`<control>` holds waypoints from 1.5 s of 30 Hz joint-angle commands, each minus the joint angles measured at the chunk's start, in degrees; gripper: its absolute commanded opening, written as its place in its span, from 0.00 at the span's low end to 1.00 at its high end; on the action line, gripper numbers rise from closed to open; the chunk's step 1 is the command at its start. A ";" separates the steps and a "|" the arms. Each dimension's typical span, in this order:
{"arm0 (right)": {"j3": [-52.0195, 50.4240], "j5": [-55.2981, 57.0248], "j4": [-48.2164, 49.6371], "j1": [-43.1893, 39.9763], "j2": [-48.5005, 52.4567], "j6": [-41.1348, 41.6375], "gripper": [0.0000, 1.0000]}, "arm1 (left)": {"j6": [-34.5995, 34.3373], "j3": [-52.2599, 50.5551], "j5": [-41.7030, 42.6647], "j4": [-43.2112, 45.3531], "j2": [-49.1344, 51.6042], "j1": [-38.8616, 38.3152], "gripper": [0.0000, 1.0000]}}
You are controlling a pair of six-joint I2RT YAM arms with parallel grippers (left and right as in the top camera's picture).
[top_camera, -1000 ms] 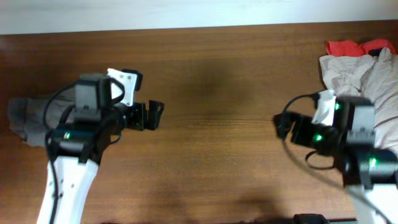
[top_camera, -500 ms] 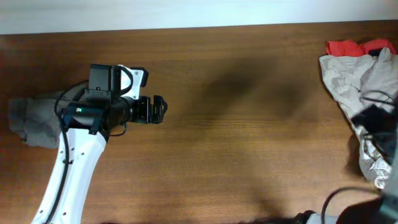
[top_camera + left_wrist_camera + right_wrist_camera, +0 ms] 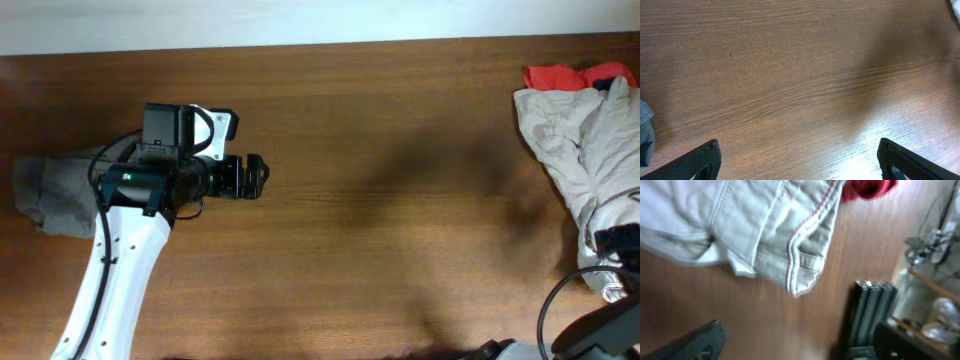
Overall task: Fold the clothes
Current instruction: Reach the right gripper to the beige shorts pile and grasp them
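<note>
1. Three garments are in view: beige shorts [image 3: 575,130], a red garment [image 3: 560,75] and a gray garment [image 3: 50,190].
2. The shorts lie crumpled at the right end of the surface [image 3: 400,150]. Their long axis runs from far edge to near edge, and the red garment touches their far end.
3. The gray garment lies at the left end, partly under the left arm.
4. The left claw [image 3: 262,178] is spread and empty, pointing right over bare wood.
5. The right claw [image 3: 800,342] is spread wide and empty, near the shorts' edge.

Overhead faces straight down; wrist views look closely at the table [image 3: 790,75].
</note>
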 commanded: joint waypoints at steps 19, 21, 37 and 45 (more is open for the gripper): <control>-8.72 -2.45 16.55 -1.33 0.76 1.36 0.58 | -0.37 1.38 1.51 -1.44 -0.31 -0.33 0.99; -9.44 -2.47 17.18 -1.33 1.33 1.40 0.04 | -0.37 1.38 1.51 -1.44 -0.31 -0.33 1.00; 1.70 -57.18 19.37 1.70 -20.85 -13.09 0.04 | -0.35 1.38 1.49 0.55 -0.31 -0.33 0.99; 12.79 -57.37 27.34 17.31 -33.16 -13.07 0.04 | -0.35 1.38 1.46 1.20 -0.31 -0.33 0.99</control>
